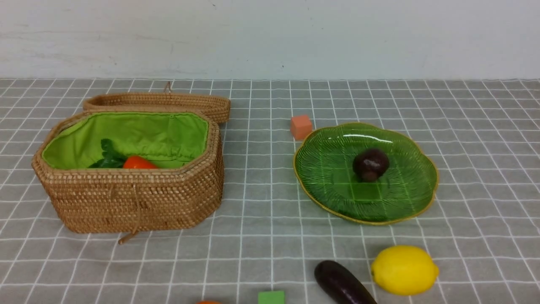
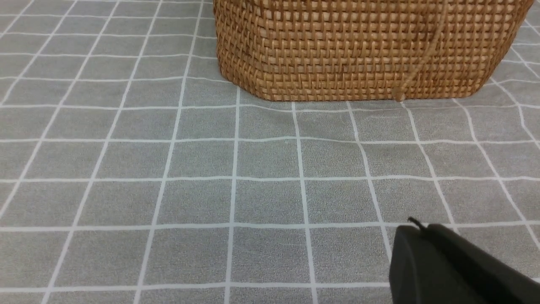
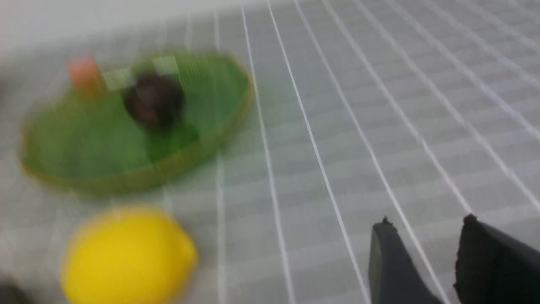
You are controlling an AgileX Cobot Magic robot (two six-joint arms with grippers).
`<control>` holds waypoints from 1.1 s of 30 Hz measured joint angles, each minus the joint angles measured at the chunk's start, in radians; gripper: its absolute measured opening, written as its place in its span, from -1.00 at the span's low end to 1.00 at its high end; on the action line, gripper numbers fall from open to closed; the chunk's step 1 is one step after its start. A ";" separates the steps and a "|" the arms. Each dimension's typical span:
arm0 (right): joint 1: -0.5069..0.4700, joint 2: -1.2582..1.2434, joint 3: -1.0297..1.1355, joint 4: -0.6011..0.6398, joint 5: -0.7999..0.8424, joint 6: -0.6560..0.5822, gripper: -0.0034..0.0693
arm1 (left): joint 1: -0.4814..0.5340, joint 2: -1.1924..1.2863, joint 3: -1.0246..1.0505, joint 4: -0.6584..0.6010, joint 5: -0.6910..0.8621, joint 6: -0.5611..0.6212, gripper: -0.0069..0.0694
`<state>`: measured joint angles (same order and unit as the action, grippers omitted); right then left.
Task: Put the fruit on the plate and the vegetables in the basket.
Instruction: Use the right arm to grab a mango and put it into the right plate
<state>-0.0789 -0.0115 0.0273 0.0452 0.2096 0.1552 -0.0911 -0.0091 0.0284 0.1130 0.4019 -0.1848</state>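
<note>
Tan wicker, octagonal, lined in bright green cloth: basket [image 1: 130, 198] on the left half of the grey grid-patterned tablecloth [image 1: 261, 236], wicker lid [image 1: 168, 103] thrown back and lying behind it. Inside, against the near wall, an orange carrot [image 1: 139, 163] with dark green leaves towards the left; rest of the interior hidden by that wall. Thin closure cord [image 1: 134, 219] hanging down the front to the cloth.

Right of centre, well apart from the basket, the green ribbed glass plate [image 1: 333, 185] with wavy gold rim. On it, a little beyond the middle, the round dark maroon fruit [image 1: 370, 164]. Just beyond the plate's far-left rim, a small orange cube [image 1: 301, 127]; touching or not, cannot tell.

Nearer, off the plate: yellow lemon [image 1: 404, 270] on the cloth, near the plate's near rim but apart from it. Just left of the lemon, a glossy dark purple eggplant [image 1: 341, 283], angled, cut off by the lower edge. Further left along that edge, top of a small green cube [image 1: 271, 297].

Left gripper [image 2: 415, 230]: seen only from its own wrist camera, black fingers pressed together, nothing between them, over bare cloth in front of the basket wall. Right gripper [image 3: 426, 232]: fingers parted, gap empty, over bare cloth; in that blurred view, lemon near, plate and maroon fruit beyond.
</note>
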 joint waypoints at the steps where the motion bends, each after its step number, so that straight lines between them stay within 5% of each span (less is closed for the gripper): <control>1: 0.000 0.000 0.000 0.006 -0.053 0.023 -0.24 | 0.000 0.000 0.000 0.000 0.000 0.000 -0.81; 11: 0.000 0.000 -0.032 0.071 -0.427 0.197 -0.24 | 0.000 0.000 0.000 0.000 0.000 0.001 -0.78; 17: 0.000 0.105 -0.306 0.118 -0.262 0.228 -0.24 | 0.000 0.000 0.000 0.000 -0.001 0.001 -0.77; 24: 0.037 0.492 -0.702 -0.045 0.050 0.065 -0.24 | 0.000 0.000 0.000 0.000 -0.001 0.001 -0.76; 28: 0.125 0.631 -0.725 -0.034 0.100 -0.005 -0.24 | 0.000 0.000 0.000 0.000 -0.001 0.001 -0.74; 33: 0.359 0.813 -0.741 0.110 0.277 -0.143 -0.23 | 0.000 0.000 0.000 0.000 -0.001 0.002 -0.73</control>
<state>0.2802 0.8016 -0.7136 0.1554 0.4864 0.0119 -0.0911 -0.0091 0.0284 0.1130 0.4010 -0.1829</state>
